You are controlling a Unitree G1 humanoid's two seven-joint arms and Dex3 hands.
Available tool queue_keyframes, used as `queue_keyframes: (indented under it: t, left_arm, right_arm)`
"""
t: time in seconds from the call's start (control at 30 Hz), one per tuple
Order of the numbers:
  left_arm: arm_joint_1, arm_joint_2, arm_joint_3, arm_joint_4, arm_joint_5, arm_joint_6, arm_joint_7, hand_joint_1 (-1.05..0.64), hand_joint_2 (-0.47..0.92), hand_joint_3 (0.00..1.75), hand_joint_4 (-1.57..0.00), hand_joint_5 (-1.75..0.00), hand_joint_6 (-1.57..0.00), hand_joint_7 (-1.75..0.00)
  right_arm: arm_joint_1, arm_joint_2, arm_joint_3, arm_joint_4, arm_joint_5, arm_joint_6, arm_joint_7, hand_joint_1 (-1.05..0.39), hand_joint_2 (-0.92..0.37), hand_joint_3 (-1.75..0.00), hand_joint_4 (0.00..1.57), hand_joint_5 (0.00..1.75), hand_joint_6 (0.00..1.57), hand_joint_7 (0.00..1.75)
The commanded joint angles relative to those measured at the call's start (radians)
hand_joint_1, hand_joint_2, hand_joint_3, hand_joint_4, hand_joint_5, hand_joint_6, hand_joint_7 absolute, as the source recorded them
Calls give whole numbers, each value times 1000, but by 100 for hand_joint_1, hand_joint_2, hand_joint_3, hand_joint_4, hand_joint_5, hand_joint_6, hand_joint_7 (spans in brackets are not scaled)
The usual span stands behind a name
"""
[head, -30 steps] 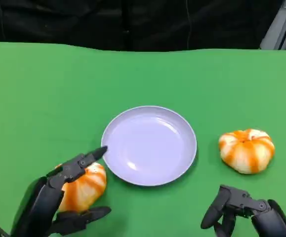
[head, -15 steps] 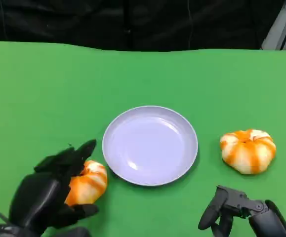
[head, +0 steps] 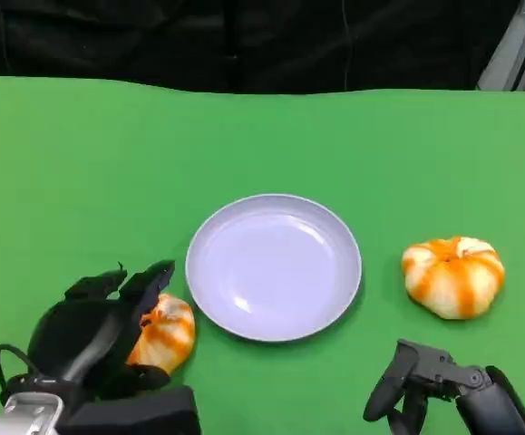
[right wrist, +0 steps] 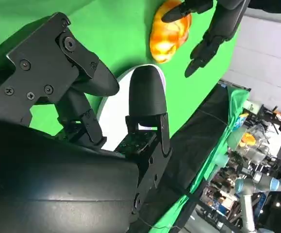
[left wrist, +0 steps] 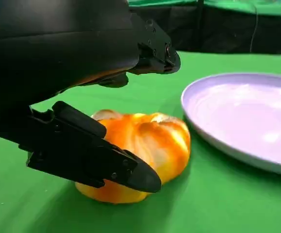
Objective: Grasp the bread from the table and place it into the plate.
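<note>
— Orange-striped bread (head: 164, 333) lies on the green tabletop (head: 81, 172), just left of the plate (head: 273, 266)?
— Yes; the left hand (head: 99, 331) is now wide open beside it, not yet grasping. Right hand (head: 425, 385) idles, holding nothing.

Glazed, glossy orange-and-cream crust on the bread (left wrist: 145, 150) between the fingers (left wrist: 96, 160) of the left hand (head: 99, 331), those fingers of smooth, semi-matt black plastic with small metal screws. Just beyond the fingertips, a glossy lavender plate (head: 274, 266) with soft highlights, ceramic or plastic impossible to tell. Underneath, matt green cloth over the desk (head: 81, 172), faintly textured.
</note>
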State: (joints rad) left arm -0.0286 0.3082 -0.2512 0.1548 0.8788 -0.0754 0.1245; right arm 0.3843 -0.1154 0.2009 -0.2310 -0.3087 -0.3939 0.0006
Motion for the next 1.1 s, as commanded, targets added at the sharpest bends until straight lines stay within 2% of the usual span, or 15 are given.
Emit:
queue_keyframes:
  t: [0.03, 0.2, 0.23, 0.27, 0.3, 0.43, 0.7, 0.83, 0.87, 0.9, 0.97, 1.0, 1.03, 1.07, 1.1]
  left_arm:
    - [-13, 33, -15, 8, -7, 24, -8, -60, 90, 0, -25, -18, -23, -1]
    - [-16, 41, -27, 6, -17, 33, -4, -60, 89, 0, -25, -18, -23, -1]
    - [-35, 55, -51, 11, 10, 61, -68, -60, 89, 0, -25, -18, -23, -1]
    - [-49, 66, -71, 14, 29, 84, -117, -60, 91, 5, -43, -20, -38, -4]
    - [-59, 75, -86, 14, 41, 102, -151, -59, 92, 7, -50, -20, -44, -4]
    - [-76, 90, -120, -8, 57, 164, -254, -56, 92, 21, -59, -16, -57, -4]
    - [-103, 99, -150, 14, 44, 212, -304, -37, 92, 25, -59, -11, -63, -5]
    - [-85, 101, -124, 0, 0, 159, -220, -29, 92, 23, -73, -16, -77, -10]
    - [-78, 92, -108, 1, -27, 135, -182, -25, 92, 23, -84, -28, -87, -11]
    - [-70, 83, -91, 4, -56, 106, -138, -21, 92, 25, -85, -67, -101, -12]
    - [-62, 76, -68, 27, -103, 22, -38, -15, 89, 34, -89, -110, -117, -20]
    - [-62, 76, -65, 37, -113, -2, -11, -13, 80, 52, -91, -123, -118, -33]
    - [-62, 77, -59, 51, -121, -36, 31, -12, 76, 61, -92, -128, -117, -40]
    - [-64, 78, -55, 68, -123, -73, 80, -14, 71, 75, -89, -146, -113, -59]
    - [-66, 79, -52, 84, -124, -104, 120, -14, 63, 92, -87, -161, -104, -88]
  right_arm:
    - [3, -7, -5, -16, -1, 11, -1, -4, -34, -139, 78, 175, 72, 143]
    - [4, -7, -5, -17, -1, 13, -1, -4, -34, -139, 78, 175, 72, 143]
    - [4, -5, -3, -23, -5, 15, -3, -4, -34, -139, 78, 175, 72, 143]
    - [4, -4, -2, -28, -9, 18, -4, -2, -34, -140, 79, 175, 73, 143]
    - [4, -3, -1, -31, -11, 20, -5, -2, -33, -140, 79, 175, 73, 143]
    - [4, -2, 2, -44, -15, 23, -5, 2, -32, -142, 81, 174, 74, 142]
    - [5, 0, 2, -50, -21, 27, -6, 3, -29, -147, 82, 175, 75, 142]
    - [8, 1, 1, -51, -15, 25, -6, 3, -28, -147, 82, 175, 75, 142]
    - [8, 1, 1, -52, -13, 29, -3, 2, -29, -146, 82, 175, 75, 142]
    - [9, 1, 1, -54, -13, 32, -1, 1, -29, -146, 82, 175, 74, 142]
    - [9, 1, 0, -55, -14, 35, -1, 0, -29, -146, 81, 175, 74, 142]
    - [9, 0, 0, -56, -14, 36, -1, 0, -29, -146, 81, 175, 74, 142]
    - [7, 0, 0, -53, -13, 33, -2, 0, -29, -146, 81, 175, 74, 142]
    - [6, -1, -1, -52, -15, 34, -2, 0, -29, -145, 81, 175, 74, 142]
    - [5, -2, -1, -52, -17, 34, -3, 0, -29, -145, 82, 175, 74, 142]
